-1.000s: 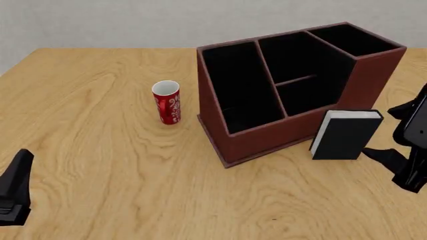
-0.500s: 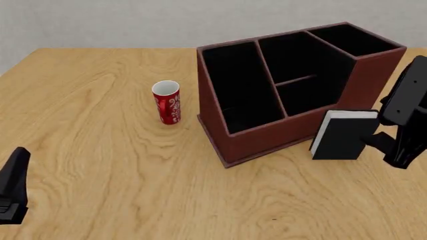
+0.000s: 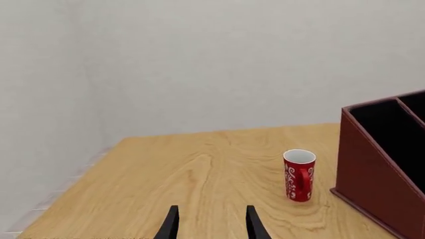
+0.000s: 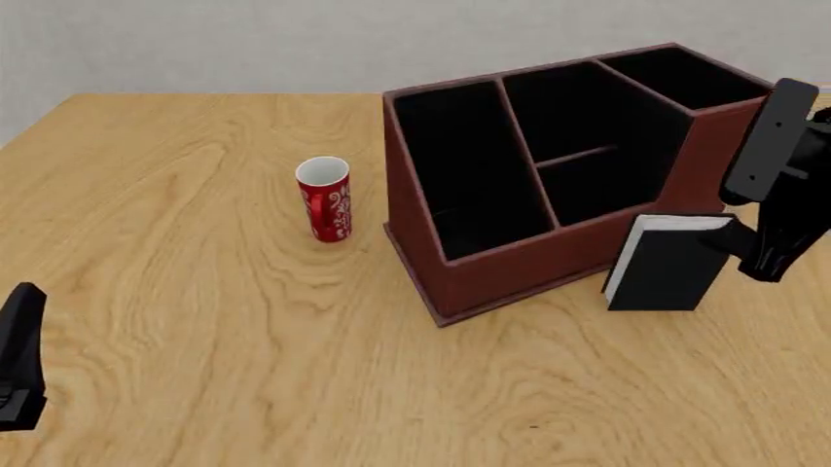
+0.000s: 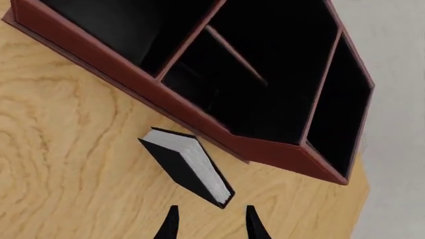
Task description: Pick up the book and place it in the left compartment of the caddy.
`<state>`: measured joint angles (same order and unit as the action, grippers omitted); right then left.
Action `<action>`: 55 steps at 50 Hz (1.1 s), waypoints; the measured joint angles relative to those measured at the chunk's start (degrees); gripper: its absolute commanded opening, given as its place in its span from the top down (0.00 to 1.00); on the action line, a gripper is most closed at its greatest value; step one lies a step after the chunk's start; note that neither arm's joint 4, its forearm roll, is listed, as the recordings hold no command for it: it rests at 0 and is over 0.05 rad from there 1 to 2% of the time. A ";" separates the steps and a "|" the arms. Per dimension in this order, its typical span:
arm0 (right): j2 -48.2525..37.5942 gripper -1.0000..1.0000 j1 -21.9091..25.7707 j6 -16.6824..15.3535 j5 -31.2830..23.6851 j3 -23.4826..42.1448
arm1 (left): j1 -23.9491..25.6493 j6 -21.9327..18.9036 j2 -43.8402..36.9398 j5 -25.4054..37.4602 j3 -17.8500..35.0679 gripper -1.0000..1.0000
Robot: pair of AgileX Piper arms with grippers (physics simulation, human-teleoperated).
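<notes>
So the right gripper (image 5: 207,221) has its two fingers spread apart with nothing between them. In the right wrist view the tips sit just short of the book (image 5: 188,166), one corner of it lining up with the gap, not touching as far as I can tell. From the front view that same gripper (image 4: 769,255) hangs right at the book's upper right corner, coming in from the right edge of the table (image 4: 195,321).

The book (image 4: 665,261) is standing upright on the table, black cover facing the camera, white pages showing along its top and left edge. It's just in front of the caddy (image 4: 571,170), near the caddy's front right corner, and looks to be touching or almost touching the front wall. Can't tell which from here.

The caddy is the big reddish-brown box with a black inside, sitting right of centre. Its left compartment (image 4: 468,170) is the long narrow slot along the left side, and there's nothing in it.

The left gripper (image 3: 209,225) is way off at the near left edge of the table, fingers also parted and holding nothing. In the front view only a dark bit of it (image 4: 18,355) pokes in. A red cup (image 4: 325,198) stands upright to the left of the caddy, near it but apart.
</notes>
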<state>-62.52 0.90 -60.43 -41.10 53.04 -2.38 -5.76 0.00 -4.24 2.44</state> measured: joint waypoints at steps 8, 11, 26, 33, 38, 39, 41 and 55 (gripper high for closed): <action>-2.24 0.00 -0.13 -1.60 1.50 -0.05 | -0.89 0.08 0.00 -0.24 -0.24 0.00; -2.81 0.00 0.01 -2.35 2.11 -0.54 | -1.14 0.08 0.00 -0.34 -0.37 0.00; -5.13 0.00 -1.02 -7.02 5.09 -2.64 | -2.14 0.18 0.00 -0.67 -0.84 0.00; -6.30 0.00 -2.07 -8.68 5.84 -2.38 | -2.49 0.35 0.00 -1.02 -1.35 0.00; -7.04 0.00 -2.64 -9.50 6.07 -1.82 | -2.65 0.45 0.00 -1.12 -1.54 0.00; -7.18 0.00 -2.71 -9.63 6.11 -1.69 | -2.69 0.47 0.00 -1.13 -1.55 0.00; -7.48 0.00 -2.81 -9.84 6.18 -1.44 | -2.77 0.50 0.00 -1.13 -1.58 0.00; -9.79 0.00 -1.83 -10.17 7.34 -0.89 | -3.45 0.64 0.00 -1.24 -1.83 0.00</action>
<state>-72.31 -0.93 -70.60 -33.76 52.15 -5.83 -5.12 0.00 -5.48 0.61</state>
